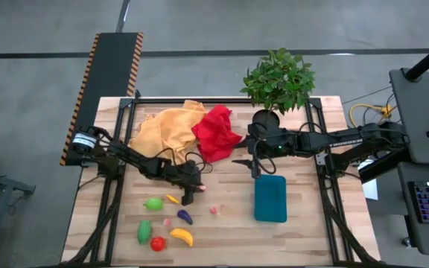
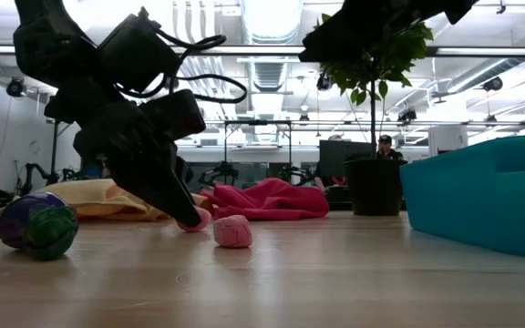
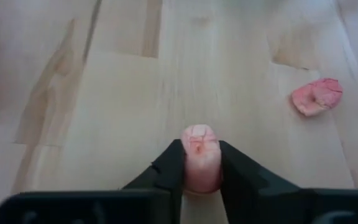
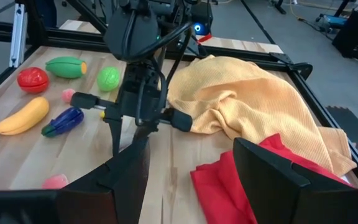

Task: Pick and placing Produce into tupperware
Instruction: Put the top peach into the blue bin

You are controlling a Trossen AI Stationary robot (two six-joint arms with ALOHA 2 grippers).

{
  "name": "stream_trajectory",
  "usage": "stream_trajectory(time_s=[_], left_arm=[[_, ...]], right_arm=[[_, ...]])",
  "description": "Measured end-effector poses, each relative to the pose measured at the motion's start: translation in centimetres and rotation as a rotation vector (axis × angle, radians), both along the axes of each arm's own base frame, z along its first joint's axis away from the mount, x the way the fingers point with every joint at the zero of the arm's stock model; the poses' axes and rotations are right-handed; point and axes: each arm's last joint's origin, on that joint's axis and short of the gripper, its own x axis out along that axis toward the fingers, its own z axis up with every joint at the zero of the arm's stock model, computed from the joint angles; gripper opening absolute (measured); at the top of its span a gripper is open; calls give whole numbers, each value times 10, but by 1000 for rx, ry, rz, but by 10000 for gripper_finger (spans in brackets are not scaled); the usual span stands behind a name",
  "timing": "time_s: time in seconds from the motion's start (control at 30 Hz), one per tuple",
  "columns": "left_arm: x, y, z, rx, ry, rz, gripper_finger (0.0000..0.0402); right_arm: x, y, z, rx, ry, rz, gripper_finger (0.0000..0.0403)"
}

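Note:
The teal tupperware [image 1: 270,199] sits on the table's right half and shows big at the right of the low view [image 2: 481,196]. The produce lies near the front left: banana [image 1: 182,237], tomato [image 1: 157,243], green pieces [image 1: 153,202], eggplant [image 1: 185,217]. A loose pink bit [image 1: 214,210] rests on the wood. My left gripper [image 3: 201,168] is down at the table, right of the produce, and shut on another pink bit [image 3: 199,152]. My right gripper [image 4: 191,186] hangs open above the table, just beyond the tupperware's far end. My left gripper pinches the small pink bit [image 2: 195,220] between its two fingertips [image 3: 169,165], one finger on each side. The fingers slant down from the table's left. The bit sits at table height; I cannot tell if it touches the wood.
An orange-yellow cloth [image 1: 168,128] and a red cloth [image 1: 216,132] lie bunched at the far middle. A potted plant [image 1: 278,83] stands at the far right, near my right arm. Bare wood [image 1: 229,231] lies between the produce and the tupperware.

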Motion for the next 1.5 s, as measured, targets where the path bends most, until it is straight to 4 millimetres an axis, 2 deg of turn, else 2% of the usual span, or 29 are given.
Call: stream_trajectory(time_s=[0.13, 0.27, 0.5, 0.63, 0.73, 0.87, 1.03, 1.2, 1.33, 1.5], left_arm=[[2, 0, 2, 28, -15, -26, 39], [12, -1, 14, 68, -73, -59, 39], [41, 0, 52, 207, -240, -148, 44], [58, 6, 73, 236, -317, -142, 45], [69, 5, 81, 238, -349, -148, 46], [83, 3, 83, 249, -366, -162, 46], [107, 1, 78, 257, -362, -161, 47], [133, -2, 74, 280, -376, -177, 47], [150, -4, 80, 319, -415, -195, 47], [170, -5, 91, 329, -467, -190, 47]], right_arm=[[0, 0, 2, 0, -11, 0, 224], [-3, 0, 5, -4, -24, 1, 224], [-6, 0, 9, -5, -34, 1, 224], [-7, 0, 11, -16, -42, 5, 224], [-10, -1, 15, -26, -63, -4, 224], [-19, -3, 31, -58, -150, -66, 224], [-41, -3, 55, -64, -251, -75, 224], [-78, -2, 73, -44, -264, -62, 224], [-108, -2, 79, 2, -243, -70, 224], [-132, -2, 79, 36, -230, -77, 224]])
